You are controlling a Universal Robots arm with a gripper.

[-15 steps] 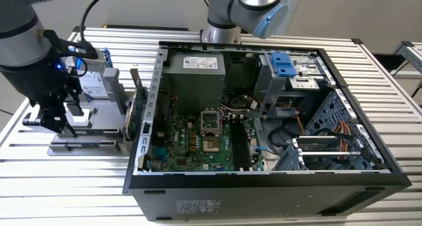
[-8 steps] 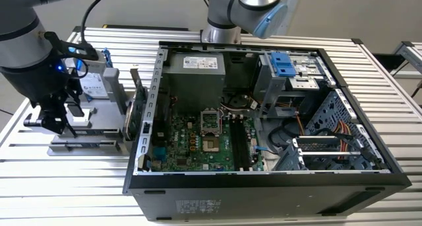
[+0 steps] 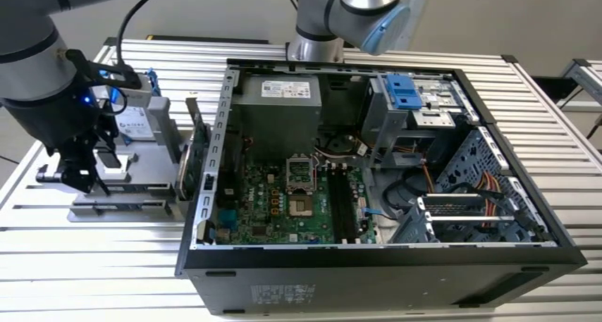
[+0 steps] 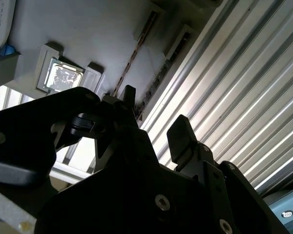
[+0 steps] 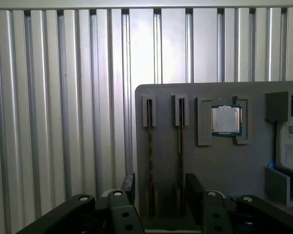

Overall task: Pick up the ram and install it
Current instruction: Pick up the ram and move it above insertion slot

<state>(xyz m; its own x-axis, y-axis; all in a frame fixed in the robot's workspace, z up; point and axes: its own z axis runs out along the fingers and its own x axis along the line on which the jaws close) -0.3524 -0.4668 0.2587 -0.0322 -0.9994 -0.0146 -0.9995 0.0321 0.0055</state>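
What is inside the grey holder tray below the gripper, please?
A ram stick and a second ram stick stand on edge in slots, beside a processor chip and a hard drive. The open gripper hides one end of each stick and part of the tray.

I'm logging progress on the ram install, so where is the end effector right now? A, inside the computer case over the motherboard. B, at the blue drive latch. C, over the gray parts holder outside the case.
C: in the exterior view the end effector hangs over the gray parts holder beside the computer case; the first wrist view shows a ram stick and a second ram stick slotted in it.
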